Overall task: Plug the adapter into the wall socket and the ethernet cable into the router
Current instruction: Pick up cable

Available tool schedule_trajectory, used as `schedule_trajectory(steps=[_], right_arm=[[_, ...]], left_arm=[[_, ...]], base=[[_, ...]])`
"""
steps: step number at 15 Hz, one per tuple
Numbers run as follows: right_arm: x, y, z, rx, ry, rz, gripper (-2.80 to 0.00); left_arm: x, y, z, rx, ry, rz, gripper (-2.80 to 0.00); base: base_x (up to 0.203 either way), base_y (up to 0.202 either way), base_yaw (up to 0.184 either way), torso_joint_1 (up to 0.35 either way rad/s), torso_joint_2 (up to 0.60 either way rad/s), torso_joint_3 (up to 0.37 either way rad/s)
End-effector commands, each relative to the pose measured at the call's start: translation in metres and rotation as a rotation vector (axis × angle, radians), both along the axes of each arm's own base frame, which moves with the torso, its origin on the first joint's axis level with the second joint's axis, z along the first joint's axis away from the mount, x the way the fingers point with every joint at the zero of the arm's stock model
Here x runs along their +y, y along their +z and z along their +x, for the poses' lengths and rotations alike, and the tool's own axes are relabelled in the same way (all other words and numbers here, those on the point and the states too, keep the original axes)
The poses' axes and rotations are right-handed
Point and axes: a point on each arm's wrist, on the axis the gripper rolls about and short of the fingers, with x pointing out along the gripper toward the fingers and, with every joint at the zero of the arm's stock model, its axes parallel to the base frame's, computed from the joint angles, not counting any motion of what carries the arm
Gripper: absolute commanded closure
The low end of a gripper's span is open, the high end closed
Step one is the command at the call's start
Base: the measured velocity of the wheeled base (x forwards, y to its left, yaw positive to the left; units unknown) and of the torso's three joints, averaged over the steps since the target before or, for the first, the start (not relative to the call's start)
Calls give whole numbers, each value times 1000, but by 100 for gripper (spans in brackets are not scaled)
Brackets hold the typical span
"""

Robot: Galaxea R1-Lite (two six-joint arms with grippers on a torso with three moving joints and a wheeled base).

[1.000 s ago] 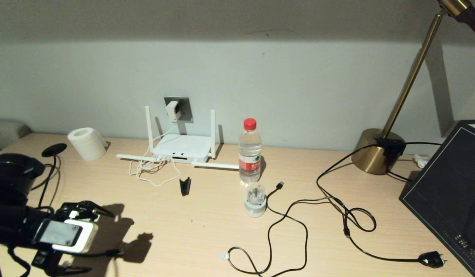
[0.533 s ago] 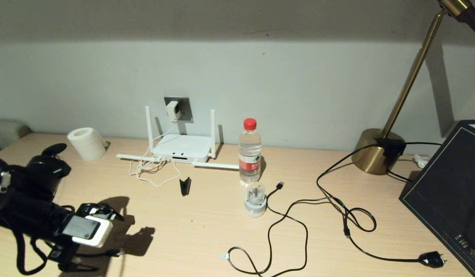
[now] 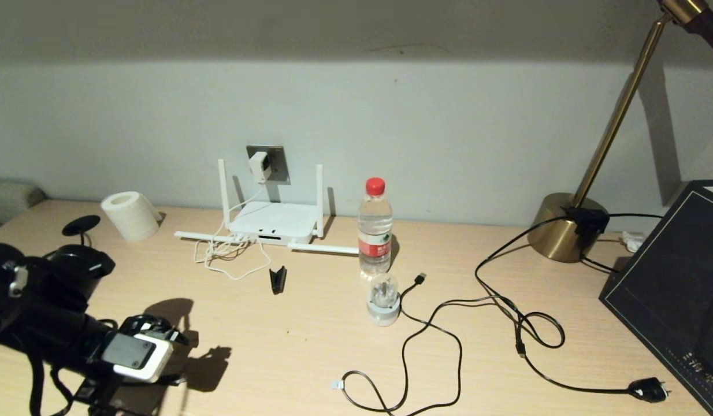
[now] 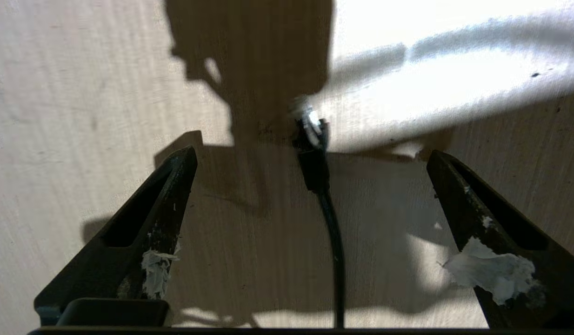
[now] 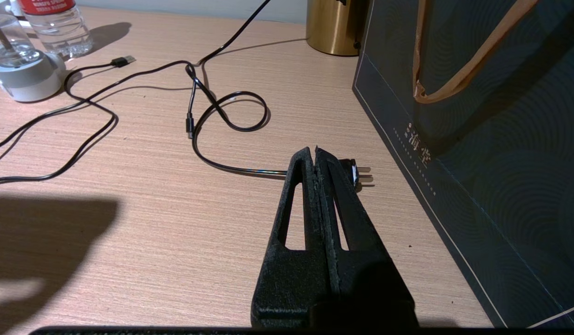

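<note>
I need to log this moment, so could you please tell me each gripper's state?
Left gripper: open, empty, above the ethernet cable.
Right gripper: closed, holding nothing.

Our black left arm (image 3: 50,323) reaches low across the near left of the desk, its black two-fingered left gripper (image 4: 310,158) pointed down with jaws spread wide, empty. Our black right gripper (image 5: 315,153) rests pressed closed just above the desk, holding nothing.
</note>
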Motion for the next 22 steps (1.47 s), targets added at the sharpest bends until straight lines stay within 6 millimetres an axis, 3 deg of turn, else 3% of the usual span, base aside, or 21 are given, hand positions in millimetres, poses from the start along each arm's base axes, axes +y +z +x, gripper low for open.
schedule_trajectory(steps=[1, 5, 6, 17, 19, 22], right_arm=[[0, 0, 0, 1, 0, -1, 0], [0, 0, 0, 1, 0, -1, 0], [0, 0, 0, 1, 0, -1, 0], [0, 0, 0, 1, 0, -1, 0], [0, 0, 0, 1, 0, -1, 0], [0, 0, 0, 1, 0, 1, 0]], left_arm=[[1, -5, -1, 18, -1, -3, -280], [1, -8, -2, 33, 4, -8, -280], [1, -9, -3, 37, 5, -9, 0], [2, -11, -23, 56, 26, -17, 0], [1, 1, -31, 2, 27, -10, 0], [-17, 49, -44, -222, -37, -15, 0]], base=[[0, 0, 0, 0, 0, 0], [0, 0, 0, 0, 0, 0], [0, 0, 0, 0, 0, 0], [0, 0, 0, 0, 0, 0], [0, 0, 0, 0, 0, 0], [0, 0, 0, 0, 0, 0]])
